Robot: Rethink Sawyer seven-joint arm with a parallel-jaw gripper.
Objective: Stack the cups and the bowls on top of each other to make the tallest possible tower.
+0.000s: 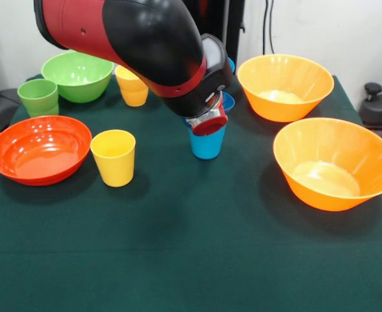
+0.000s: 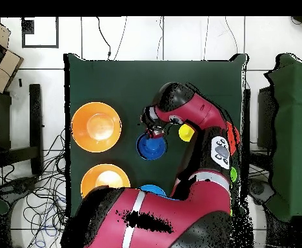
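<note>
A light blue cup [image 1: 208,145] stands upright mid-table. My gripper [image 1: 208,126] [image 2: 155,132] sits right at the rim of a dark blue bowl, and the arm hides how the jaws stand. That bowl sits on top of the cup, and further back shows a sliver of a light blue bowl [image 1: 231,64] [image 2: 152,190]. One yellow cup [image 1: 114,156] [image 2: 186,132] stands next to the red-orange bowl [image 1: 40,148]. Another yellow cup [image 1: 133,86], a green cup [image 1: 38,96] and a green bowl [image 1: 77,75] sit at the back left. The dark blue bowl on the light blue cup makes a small tower.
Two large orange bowls [image 1: 285,86] [image 1: 336,162] stand on the right of the dark green table [image 1: 191,260]; from overhead these orange bowls [image 2: 96,126] [image 2: 104,181] lie at the left. The thick arm [image 1: 132,36] spans the back left.
</note>
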